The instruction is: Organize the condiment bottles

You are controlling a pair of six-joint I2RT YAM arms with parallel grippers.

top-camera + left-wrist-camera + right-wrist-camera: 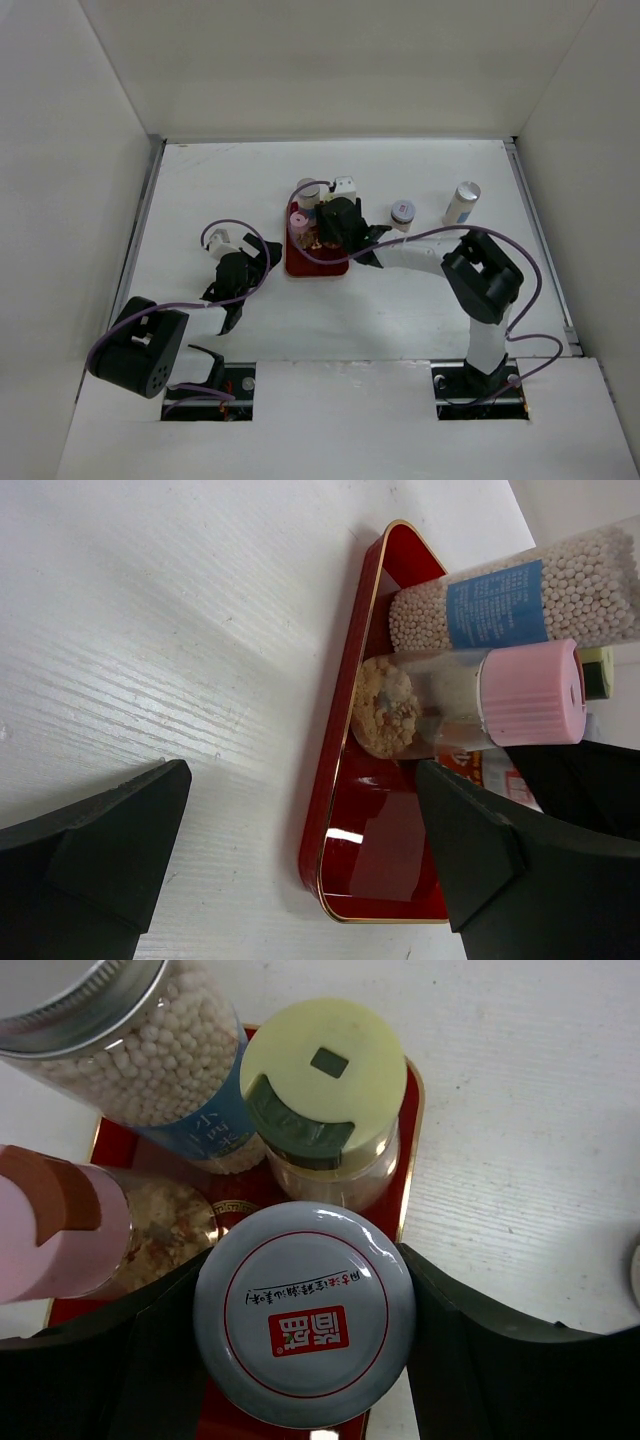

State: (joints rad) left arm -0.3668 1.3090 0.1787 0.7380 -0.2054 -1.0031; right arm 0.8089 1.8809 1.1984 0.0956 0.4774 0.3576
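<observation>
Centre red tray [303, 266] holds a bead-filled bottle [150, 1055]; right fingers [485, 1360] clamp the grey-lidded jar [305, 1312] above it; left fingers [100, 850] apart

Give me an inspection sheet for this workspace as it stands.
Surface: white table, red tray near its centre.
Job's things: bead bottle, pink-capped bottle, yellow-capped jar and white-lidded jar at the tray; short jar and tall bottle stand on the table right of it.
Clutter: nothing seen.
Grippers: right gripper fingers clamp the white-lidded jar; left gripper open, empty, beside the tray.
Cables: purple cables loop along both arms.
Surroundings: white walls on three sides.
</observation>
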